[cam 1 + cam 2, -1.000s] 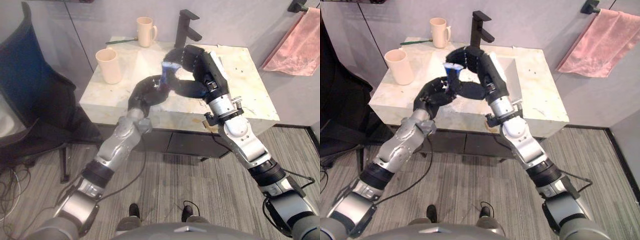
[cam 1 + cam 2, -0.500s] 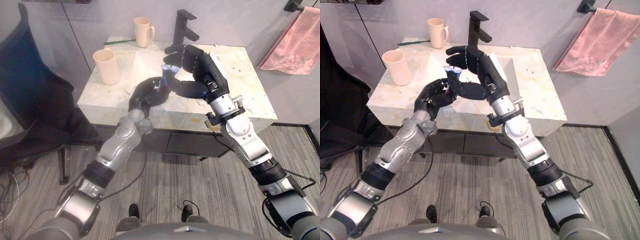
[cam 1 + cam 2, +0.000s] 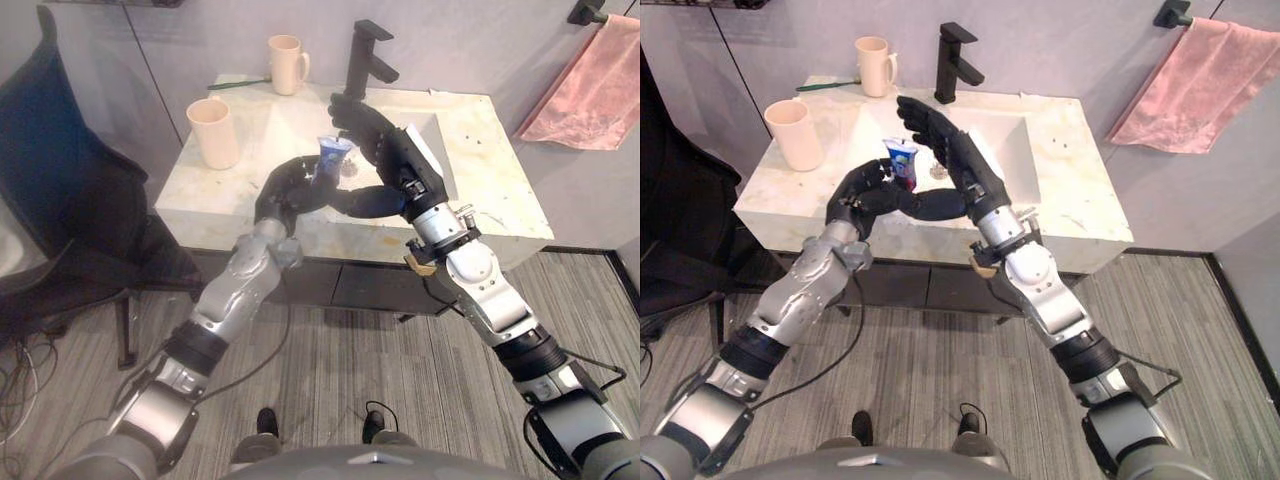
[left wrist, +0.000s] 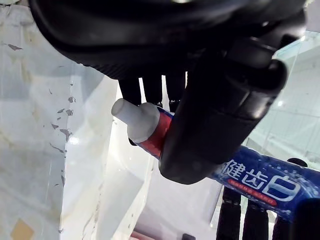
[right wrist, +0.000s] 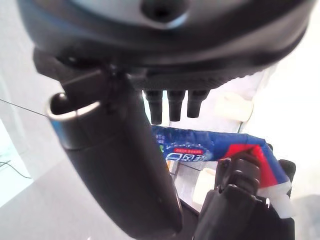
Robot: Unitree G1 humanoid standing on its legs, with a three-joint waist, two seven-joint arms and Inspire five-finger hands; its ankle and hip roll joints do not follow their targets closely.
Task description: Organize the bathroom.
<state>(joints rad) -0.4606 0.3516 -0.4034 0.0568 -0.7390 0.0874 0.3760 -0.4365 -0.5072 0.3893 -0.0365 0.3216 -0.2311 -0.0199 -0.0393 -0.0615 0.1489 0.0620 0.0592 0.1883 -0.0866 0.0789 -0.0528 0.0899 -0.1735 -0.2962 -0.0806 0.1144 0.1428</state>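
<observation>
A blue toothpaste tube [image 3: 329, 154] with a red band and white cap [image 4: 134, 118] stands upright above the counter's front part, held at its cap end. My left hand [image 3: 288, 193] is shut on it, thumb [image 4: 210, 125] pressed across the tube. My right hand [image 3: 388, 152] hovers right beside the tube over the sink basin [image 3: 433, 131]. It is open, its fingers [image 5: 170, 106] straight and pointing toward the faucet. Its thumb [image 5: 120, 165] lies low, pointing toward my left hand. In the right wrist view the tube [image 5: 200, 149] shows past the straight fingers, apart from them.
A cream cup [image 3: 214, 131] stands at the counter's left, and a cream mug [image 3: 286, 62] at the back with a green toothbrush [image 3: 240, 84] lying beside it. A black faucet [image 3: 366, 55] rises behind the basin. A pink towel [image 3: 590, 85] hangs right. A dark chair [image 3: 70, 210] stands left.
My right hand's fingers, earlier curled over the tube's top, have straightened and come off it. The tube stays in my left hand.
</observation>
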